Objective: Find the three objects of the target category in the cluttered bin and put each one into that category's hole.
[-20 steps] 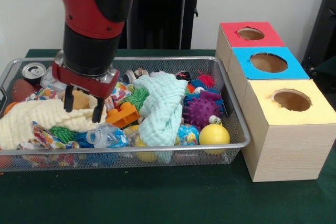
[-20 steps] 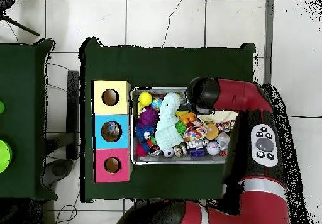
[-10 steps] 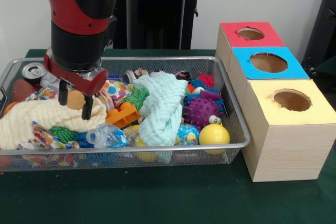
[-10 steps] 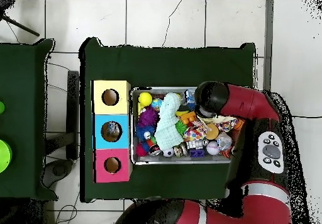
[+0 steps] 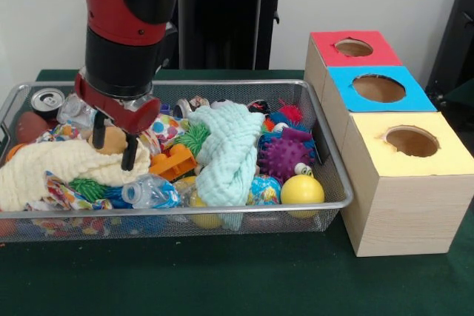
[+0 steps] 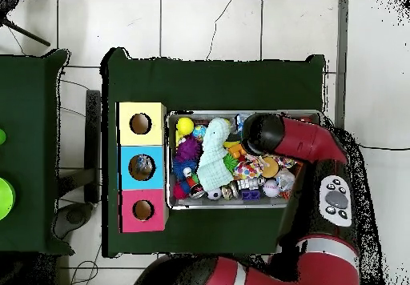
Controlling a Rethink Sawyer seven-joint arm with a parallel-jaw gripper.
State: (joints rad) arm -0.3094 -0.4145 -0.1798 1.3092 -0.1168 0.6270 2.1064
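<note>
Front view showed the jaws (image 5: 113, 140) shifted slightly, open, straddling a tan ball (image 5: 111, 140), apparently not yet gripped.

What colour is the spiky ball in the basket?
The spiky ball is purple, best seen in the front view, lying beside the mint-green cloth.

Arm (image 6: 292, 138) hides bin's (image 6: 232, 113) right part in overhead view

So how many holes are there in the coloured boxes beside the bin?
3, one per box top: the red box's hole farthest back, the blue box's hole in the middle, the yellow box's hole nearest the camera.
</note>
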